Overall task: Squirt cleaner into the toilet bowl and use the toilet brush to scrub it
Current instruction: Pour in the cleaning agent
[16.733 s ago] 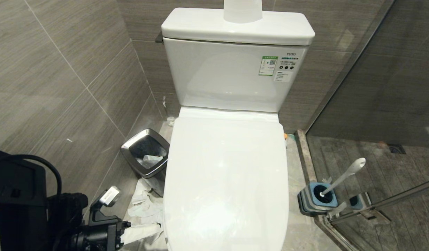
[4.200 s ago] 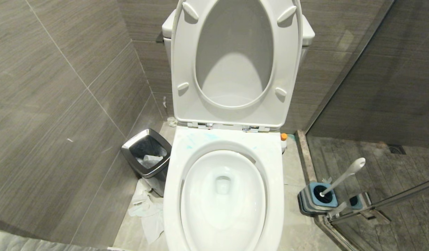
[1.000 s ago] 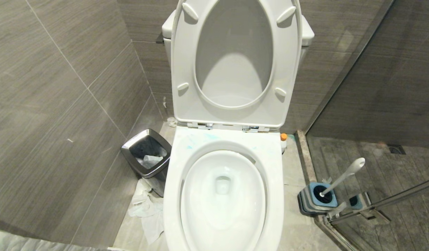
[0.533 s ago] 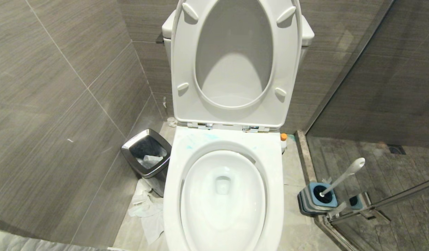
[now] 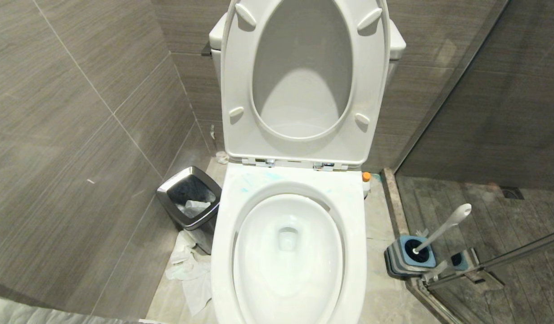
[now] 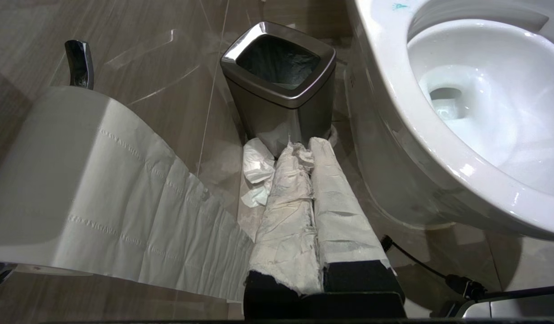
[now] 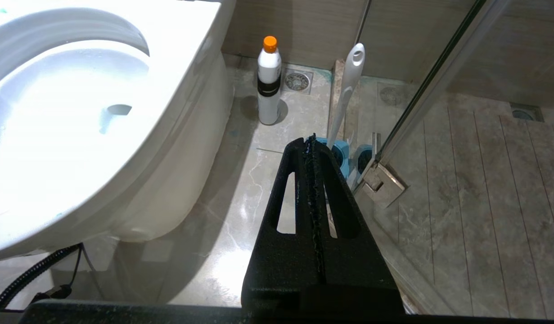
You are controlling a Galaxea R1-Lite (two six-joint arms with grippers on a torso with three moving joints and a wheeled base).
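The toilet bowl (image 5: 288, 252) lies open in front of me, its seat (image 5: 304, 85) and lid raised against the tank, with faint turquoise smears on the back of the rim near the chrome hinges (image 5: 270, 161). Neither of my arms shows from the head.

My left pincer (image 6: 306, 150) hangs low on the left side of the toilet, clenched with nothing between its fingers; both fingers are wrapped in white paper. Their tips point toward the steel-rimmed waste bin (image 6: 281, 85), which stands on the floor just beside the bowl. Crumpled paper (image 6: 256, 171) lies on the floor at the bin's foot. A paper roll (image 6: 78, 180) on a chrome holder sits close to this wrist, a strip of it hanging down.

My right pincer (image 7: 312, 139) hangs low on the right side of the toilet, its black fingers pressed together and gripping nothing.

The cleaner (image 7: 269, 81) stands upright on the floor beside the toilet's base, orange cap on, near a round floor drain (image 7: 297, 81); from the head only its cap and the white top of the bottle show past the rim's right rear corner. The toilet brush (image 5: 443, 227) leans in its blue-and-grey holder (image 5: 409, 258) on the floor to the right of the toilet, next to the glass shower door's hinge (image 7: 382, 182). Both are apart from my pincers.
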